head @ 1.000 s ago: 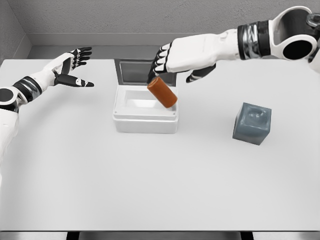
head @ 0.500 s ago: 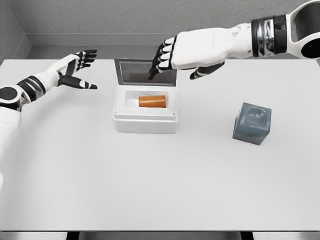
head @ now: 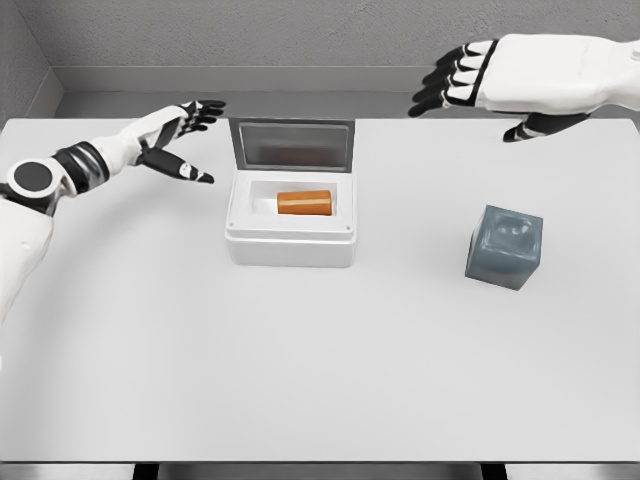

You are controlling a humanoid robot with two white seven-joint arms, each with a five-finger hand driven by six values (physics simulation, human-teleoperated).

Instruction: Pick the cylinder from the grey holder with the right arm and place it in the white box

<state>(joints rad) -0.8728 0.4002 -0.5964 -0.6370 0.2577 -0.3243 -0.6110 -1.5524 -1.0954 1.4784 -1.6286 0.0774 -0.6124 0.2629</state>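
An orange cylinder (head: 304, 203) is lying in a white box (head: 290, 245) with a grey-lined lid, beside a blue-grey holder (head: 505, 246), on a pale grey table (head: 320, 360). 2 white hands, left (head: 180, 135) and right (head: 500, 85), are showing black fingers.

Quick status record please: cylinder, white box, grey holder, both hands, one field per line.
cylinder: orange, lying on its side inside the white box
white box: centre of table, lid standing open at the back
grey holder: right of the box, nothing in it
right hand: open, holds nothing, raised above the table's far right, clear of the box
left hand: open, fingers spread, left of the box lid, touching nothing
table: white
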